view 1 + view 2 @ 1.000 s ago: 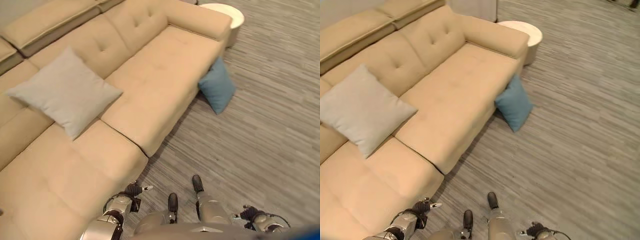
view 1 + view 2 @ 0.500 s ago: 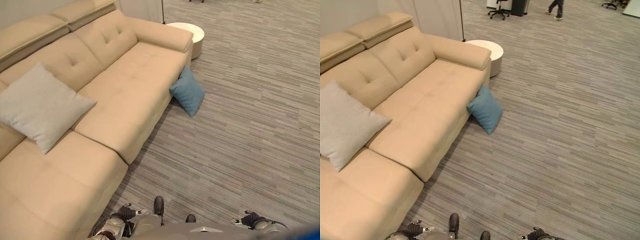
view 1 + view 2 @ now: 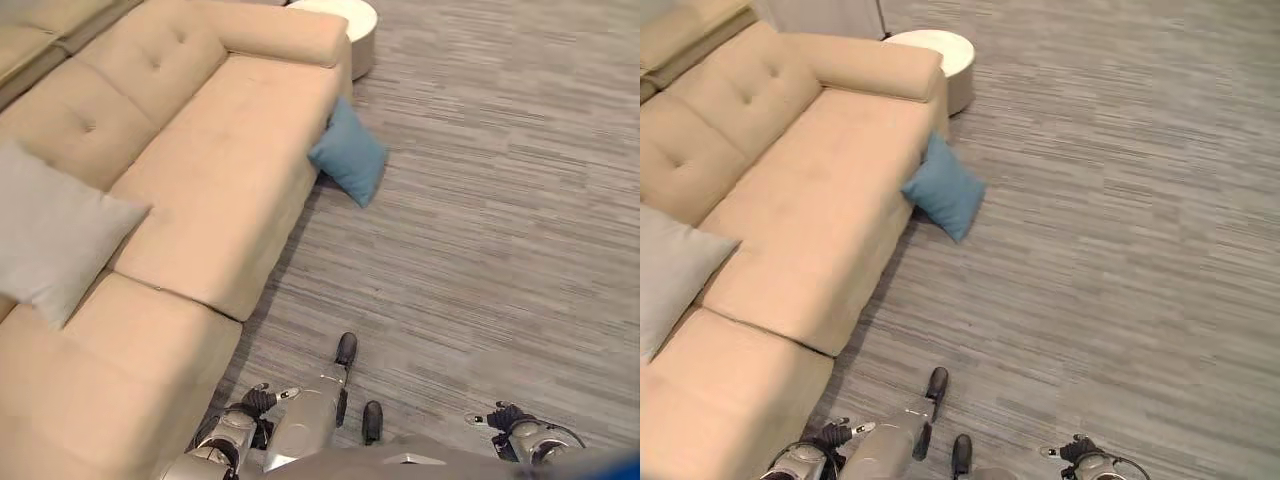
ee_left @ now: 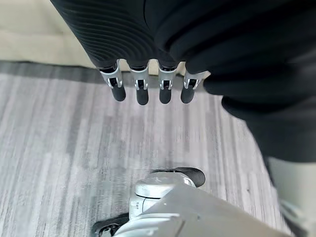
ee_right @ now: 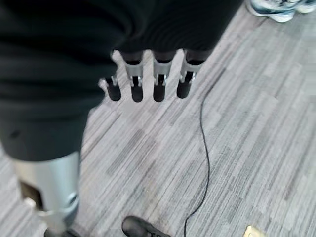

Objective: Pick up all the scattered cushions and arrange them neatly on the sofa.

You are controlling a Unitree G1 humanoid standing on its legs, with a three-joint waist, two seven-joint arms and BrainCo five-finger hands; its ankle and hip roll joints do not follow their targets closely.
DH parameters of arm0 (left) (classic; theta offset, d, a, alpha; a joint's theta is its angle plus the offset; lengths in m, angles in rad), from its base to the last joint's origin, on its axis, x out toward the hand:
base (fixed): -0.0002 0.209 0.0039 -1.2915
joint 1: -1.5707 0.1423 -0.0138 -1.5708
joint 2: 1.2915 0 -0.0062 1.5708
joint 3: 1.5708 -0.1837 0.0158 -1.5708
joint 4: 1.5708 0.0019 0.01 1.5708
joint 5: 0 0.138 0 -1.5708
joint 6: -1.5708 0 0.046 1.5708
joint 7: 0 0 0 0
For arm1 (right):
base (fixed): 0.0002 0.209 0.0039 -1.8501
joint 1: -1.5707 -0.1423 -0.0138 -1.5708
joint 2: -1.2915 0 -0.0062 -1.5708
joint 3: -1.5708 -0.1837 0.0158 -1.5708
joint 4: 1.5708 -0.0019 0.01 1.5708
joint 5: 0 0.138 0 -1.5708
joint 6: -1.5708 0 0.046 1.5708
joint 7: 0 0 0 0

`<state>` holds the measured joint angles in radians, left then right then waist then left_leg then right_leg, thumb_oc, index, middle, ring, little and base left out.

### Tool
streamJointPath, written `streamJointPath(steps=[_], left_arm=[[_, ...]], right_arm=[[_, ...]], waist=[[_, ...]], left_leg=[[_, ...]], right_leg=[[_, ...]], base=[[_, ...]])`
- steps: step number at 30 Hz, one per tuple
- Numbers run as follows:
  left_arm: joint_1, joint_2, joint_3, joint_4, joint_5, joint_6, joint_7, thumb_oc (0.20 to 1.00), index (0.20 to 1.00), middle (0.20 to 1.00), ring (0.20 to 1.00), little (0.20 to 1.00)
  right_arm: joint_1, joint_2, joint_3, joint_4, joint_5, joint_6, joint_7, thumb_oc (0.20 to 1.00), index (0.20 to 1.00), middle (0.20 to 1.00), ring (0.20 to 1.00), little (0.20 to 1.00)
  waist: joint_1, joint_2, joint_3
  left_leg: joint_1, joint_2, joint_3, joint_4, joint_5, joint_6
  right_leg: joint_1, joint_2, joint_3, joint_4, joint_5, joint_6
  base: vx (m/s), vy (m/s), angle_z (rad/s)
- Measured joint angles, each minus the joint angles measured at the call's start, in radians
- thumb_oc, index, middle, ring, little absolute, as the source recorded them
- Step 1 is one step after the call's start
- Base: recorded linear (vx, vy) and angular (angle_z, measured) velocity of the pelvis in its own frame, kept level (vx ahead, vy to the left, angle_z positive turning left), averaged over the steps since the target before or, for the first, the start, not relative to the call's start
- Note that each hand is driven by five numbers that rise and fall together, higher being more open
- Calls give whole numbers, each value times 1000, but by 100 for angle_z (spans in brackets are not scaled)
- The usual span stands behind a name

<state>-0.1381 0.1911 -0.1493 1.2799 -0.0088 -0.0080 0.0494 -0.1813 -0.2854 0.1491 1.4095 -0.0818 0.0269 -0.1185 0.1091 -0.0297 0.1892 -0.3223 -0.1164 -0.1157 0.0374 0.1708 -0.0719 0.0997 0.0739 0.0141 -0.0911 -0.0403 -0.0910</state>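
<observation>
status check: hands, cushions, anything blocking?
Left hand and right hand open, empty, low at the sides. Blue cushion on the floor, leaning against the sofa front. Grey cushion already on the seat. No obstacle visible on the floor between.

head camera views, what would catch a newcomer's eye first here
The big beige sofa takes up the left side. A blue cushion sits on the grey floor, leaning against the sofa's front by the armrest, and a pale grey cushion rests on the seat at far left. A round white table stands past the armrest.
</observation>
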Motion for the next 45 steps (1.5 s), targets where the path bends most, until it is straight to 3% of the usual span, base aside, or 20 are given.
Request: streamJointPath(steps=[3, 5, 7, 10, 12, 13, 14, 19, 20, 22, 23, 24, 25, 29, 32, 35, 36, 38, 42, 45], left_arm=[[5, -1, 13, 3, 1, 3, 0, 1000, 1000, 1000, 1000, 1000], [17, -4, 1, 0, 1, 4, 0, 1000, 1000, 1000, 1000, 1000], [-7, 13, -6, -1, 1, 0, 1, 1000, 1000, 1000, 1000, 1000], [-42, 41, -11, 2, 0, 3, 1, 1000, 1000, 1000, 1000, 1000], [-20, 54, -8, 1, 0, 4, 2, 1000, 1000, 1000, 1000, 1000], [-4, 42, 1, 5, 0, 3, 2, 1000, 1000, 1000, 1000, 1000], [13, 52, 6, 20, -1, 5, 0, 1000, 1000, 1000, 1000, 1000], [33, 47, 0, 21, -1, 2, 2, 1000, 1000, 1000, 1000, 1000], [42, 45, -6, 18, -1, -2, 1, 1000, 1000, 1000, 1000, 1000], [39, 29, -5, 26, -1, -4, 1, 1000, 1000, 1000, 1000, 1000], [23, 22, 1, 37, -1, -8, 0, 1000, 1000, 1000, 1000, 1000], [18, 25, 2, 35, -1, -8, 2, 1000, 1000, 1000, 1000, 1000], [29, 31, 1, 33, -1, -7, 2, 1000, 1000, 1000, 1000, 1000], [-2, 25, -2, -3, -1, -7, 1, 1000, 1000, 1000, 1000, 1000], [-11, 11, 2, -3, -2, -4, 0, 1000, 1000, 1000, 1000, 1000], [32, 9, 4, 3, -2, 1, 0, 1000, 1000, 1000, 1000, 1000], [47, 5, 3, 5, -2, 2, 0, 1000, 1000, 1000, 1000, 1000], [50, 10, 3, 3, -2, 2, 0, 1000, 1000, 1000, 1000, 1000], [-16, 27, -9, -1, -2, 1, 1, 1000, 1000, 1000, 1000, 1000], [-33, 29, -16, 0, -16, 0, 1, 1000, 1000, 1000, 1000, 1000]], right_arm=[[32, -1, 22, 3, 0, 2, 4, 1000, 1000, 1000, 1000, 1000], [37, 10, 27, 4, 0, 2, 10, 1000, 1000, 1000, 1000, 1000], [32, 39, 46, 2, -1, 1, 20, 1000, 1000, 1000, 1000, 1000], [-6, 42, 56, -36, -3, -1, 27, 1000, 1000, 1000, 1000, 1000], [3, 40, 57, -60, -3, -9, 26, 1000, 1000, 1000, 1000, 1000], [26, 43, 67, -56, -3, -8, 28, 1000, 1000, 1000, 1000, 1000], [61, 35, 68, -65, -3, -8, 27, 1000, 1000, 1000, 1000, 1000], [100, 46, 53, -48, 0, 8, 27, 1000, 1000, 1000, 1000, 1000], [118, 48, 27, -46, 0, 1, 27, 1000, 1000, 1000, 1000, 1000], [116, 37, -8, -56, 1, -7, 23, 1000, 1000, 1000, 1000, 1000], [100, 35, -36, -38, 3, -14, 12, 1000, 1000, 1000, 1000, 1000], [98, 36, -30, -39, 8, -13, 9, 1000, 1000, 1000, 1000, 1000], [97, 41, -24, -39, 18, -14, 5, 1000, 1000, 1000, 1000, 1000], [72, 29, -23, -34, 19, -10, -3, 1000, 1000, 1000, 1000, 1000], [68, 29, -23, -39, 19, -11, -3, 1000, 1000, 1000, 1000, 1000], [90, 27, -17, -35, 18, -12, -2, 1000, 1000, 1000, 1000, 1000], [104, 25, -14, -35, 18, -12, -2, 1000, 1000, 1000, 1000, 1000], [121, 45, -3, -35, 18, -12, 3, 1000, 1000, 1000, 1000, 1000], [111, 60, 17, -37, 18, -12, 12, 1000, 1000, 1000, 1000, 1000], [100, 64, 20, -59, 17, -14, 14, 1000, 1000, 1000, 1000, 1000]], waist=[[-11, -10, -35], [-6, 26, -66], [-3, -13, -117], [25, 5, -93], [18, 11, -86], [23, 6, -87], [-6, 14, -71], [-15, -24, -74], [-19, -35, -88], [-14, -51, -90], [-3, -68, -79], [8, -71, -75], [12, -72, -76], [-4, -63, -16], [1, -19, 4], [7, 25, -28], [-4, 45, -52], [-8, 31, -74], [-5, -7, -111], [-14, 8, -99]], left_leg=[[137, -3, 14, -34, -15, 61], [272, 44, 10, -127, -28, 155], [274, 10, 31, -108, -74, 165], [279, 6, 77, -61, -146, 140], [288, 5, 96, -60, -149, 142], [313, 9, 103, -85, -212, 81], [311, 7, 108, -51, -206, 108], [391, -11, 60, -59, -238, 134], [406, 1, 32, -37, -241, 126], [329, -16, 34, 136, -255, 103], [133, -16, 139, 513, -238, 89], [78, -7, 137, 616, -229, 85], [62, -4, 125, 615, -257, 84], [59, 11, 98, 49, -189, 46], [23, 28, 103, 19, -91, -11], [119, 54, 97, -28, -79, 15], [157, 62, 99, -60, -20, 81], [223, 45, 119, -98, -45, 133], [310, 24, 182, -96, -113, 191], [331, 27, 184, -90, -136, 200]], right_leg=[[65, -28, 19, 2, -42, 54], [60, -4, 44, 116, -82, 109], [-8, -43, 38, 253, -157, 144], [-262, -94, -3, 718, -199, 225], [-329, -197, -129, 629, -195, 215], [-340, -224, -149, 402, -135, 190], [-339, -213, -103, 193, -18, 254], [-344, -150, -81, 208, 89, 184], [-265, -92, -102, 140, 113, 82], [-208, -107, -123, 80, 131, 48], [-183, -121, -139, 59, 120, 8], [-161, -110, -129, 44, 110, -2], [-144, -100, -119, 30, 93, -30], [-82, -64, -114, -2, 64, -16], [-17, -21, -60, -2, 13, -40], [58, -16, 10, -1, -31, 10], [81, -9, 16, 8, -61, 29], [61, -32, 23, 124, -116, 87], [-213, -89, -7, 754, -190, 243], [-304, -153, -65, 748, -197, 225]], base=[[244, 147, -56], [158, 105, -64], [150, 86, -49], [162, -37, -56], [383, -193, -25], [425, -193, -3], [305, -163, -8], [261, -241, 37], [191, -420, 79], [178, -401, 59], [174, -226, 22], [146, -147, -2], [258, -106, -24], [284, -53, -6], [289, 59, -52], [222, 103, -82], [169, 105, -43], [169, 137, -34], [115, 87, -42], [174, -42, -6]])
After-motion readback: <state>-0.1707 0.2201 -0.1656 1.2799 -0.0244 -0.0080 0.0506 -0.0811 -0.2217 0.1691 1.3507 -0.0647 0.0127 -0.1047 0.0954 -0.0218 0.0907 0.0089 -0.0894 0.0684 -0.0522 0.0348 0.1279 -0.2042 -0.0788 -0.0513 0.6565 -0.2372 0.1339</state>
